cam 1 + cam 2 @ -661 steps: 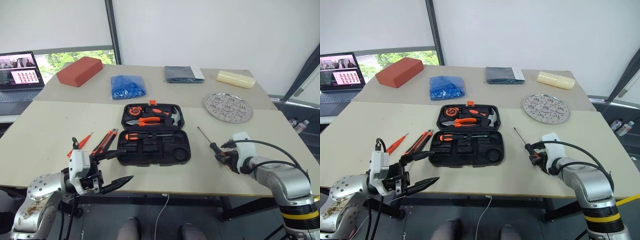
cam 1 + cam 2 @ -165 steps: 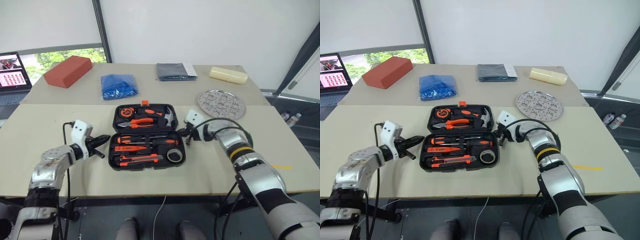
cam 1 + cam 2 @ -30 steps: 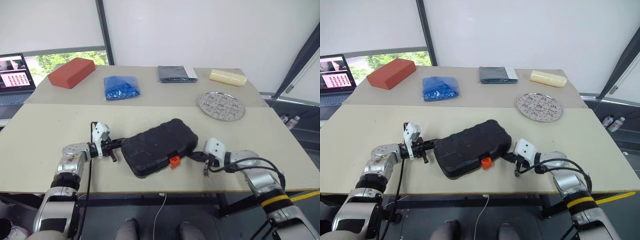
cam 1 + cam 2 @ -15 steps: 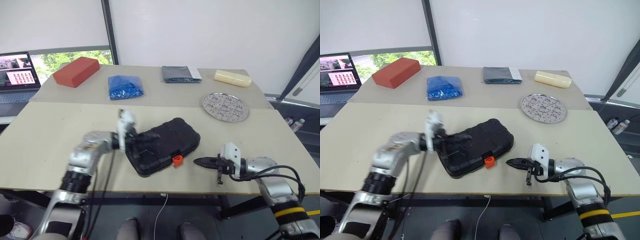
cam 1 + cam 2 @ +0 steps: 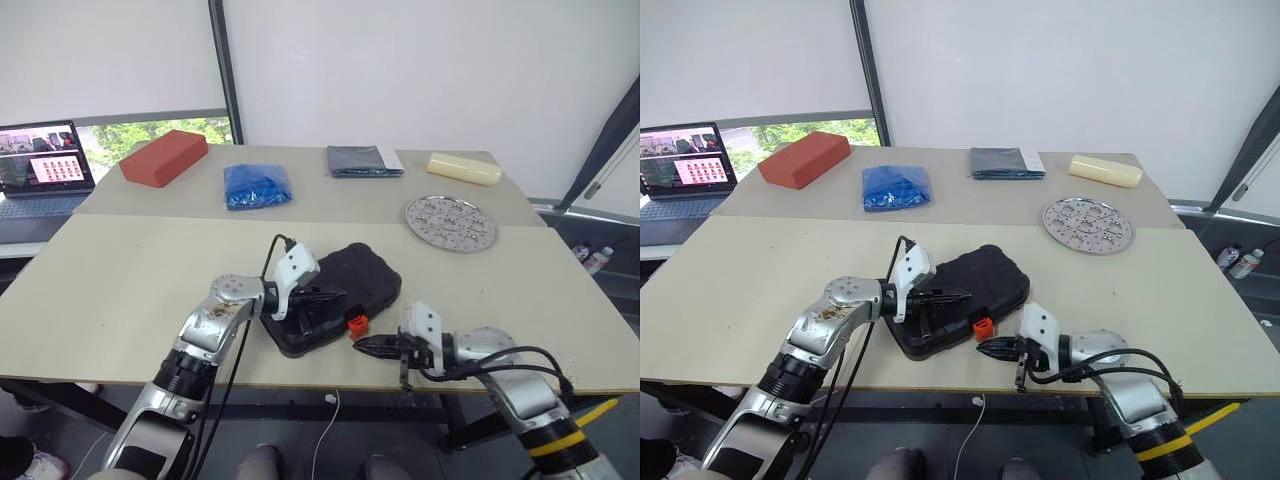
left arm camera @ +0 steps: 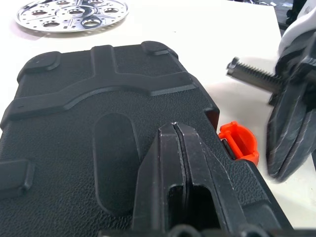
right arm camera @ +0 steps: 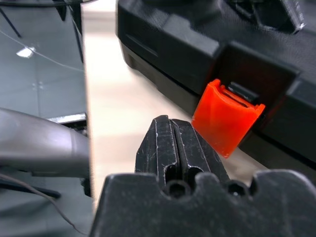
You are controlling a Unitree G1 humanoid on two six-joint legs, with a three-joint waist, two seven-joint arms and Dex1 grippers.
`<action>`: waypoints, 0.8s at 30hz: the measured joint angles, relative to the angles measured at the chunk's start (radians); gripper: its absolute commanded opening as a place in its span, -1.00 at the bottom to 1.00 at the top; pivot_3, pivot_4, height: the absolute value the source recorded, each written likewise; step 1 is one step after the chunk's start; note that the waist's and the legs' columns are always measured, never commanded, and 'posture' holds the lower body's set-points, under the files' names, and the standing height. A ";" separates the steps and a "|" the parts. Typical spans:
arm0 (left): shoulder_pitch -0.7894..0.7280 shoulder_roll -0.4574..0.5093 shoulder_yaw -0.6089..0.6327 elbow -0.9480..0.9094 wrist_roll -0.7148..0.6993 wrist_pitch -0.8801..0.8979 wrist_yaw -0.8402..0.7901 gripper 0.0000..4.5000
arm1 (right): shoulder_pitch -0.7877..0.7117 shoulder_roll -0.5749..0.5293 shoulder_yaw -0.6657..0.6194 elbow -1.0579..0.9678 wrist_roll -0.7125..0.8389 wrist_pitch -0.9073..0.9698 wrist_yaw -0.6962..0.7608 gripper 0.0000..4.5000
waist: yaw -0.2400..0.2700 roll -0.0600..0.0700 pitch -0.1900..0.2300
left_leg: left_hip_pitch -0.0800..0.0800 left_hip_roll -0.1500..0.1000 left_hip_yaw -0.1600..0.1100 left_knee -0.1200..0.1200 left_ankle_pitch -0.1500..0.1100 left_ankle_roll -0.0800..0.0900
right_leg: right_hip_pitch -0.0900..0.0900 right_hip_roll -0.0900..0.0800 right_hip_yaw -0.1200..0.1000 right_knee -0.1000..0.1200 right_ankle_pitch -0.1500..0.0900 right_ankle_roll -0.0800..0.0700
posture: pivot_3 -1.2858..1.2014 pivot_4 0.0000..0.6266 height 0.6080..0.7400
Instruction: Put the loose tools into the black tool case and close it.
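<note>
right wrist view: the right gripper [image 7: 173,129], pinched closed, empty, sits beside the orange latch [image 7: 226,116]. left gripper [image 6: 174,129], closed too, rests on the black tool case [image 6: 84,103] lid.

Left arm: I see it reaching in from my left, forearm angled toward the middle, wrist bent inward.
Left gripper [image 5: 325,295]: fingers pressed together, tips pointing right and slightly down.
Right arm: elbow out to my right, forearm crossing inward, low.
Right gripper [image 5: 985,349]: fingers closed flat against each other, tips pointing left, toward the other gripper but apart from it.
</note>
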 measured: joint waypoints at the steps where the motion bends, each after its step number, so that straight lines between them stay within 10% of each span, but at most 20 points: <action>1: 0.000 0.000 0.000 -0.001 -0.001 0.001 0.000 -0.99 | -0.012 0.002 0.002 0.019 -0.014 -0.007 -0.006 -1.00 | 0.000 0.000 0.000 | 0.000 0.000 0.000 0.000 0.000 0.000 | 0.000 0.000 0.000 0.000 0.000 0.000 | 0.03 -0.52 1.00; 24: -0.021 0.036 0.010 0.020 0.024 0.019 -0.006 -0.99 | -0.067 0.133 -0.069 0.127 -0.014 -0.059 -0.020 -1.00 | -0.033 0.000 0.000 | 0.000 0.001 -0.001 -0.003 0.000 0.000 | -0.001 0.002 0.002 0.001 0.001 -0.001 | 0.03 -0.52 1.00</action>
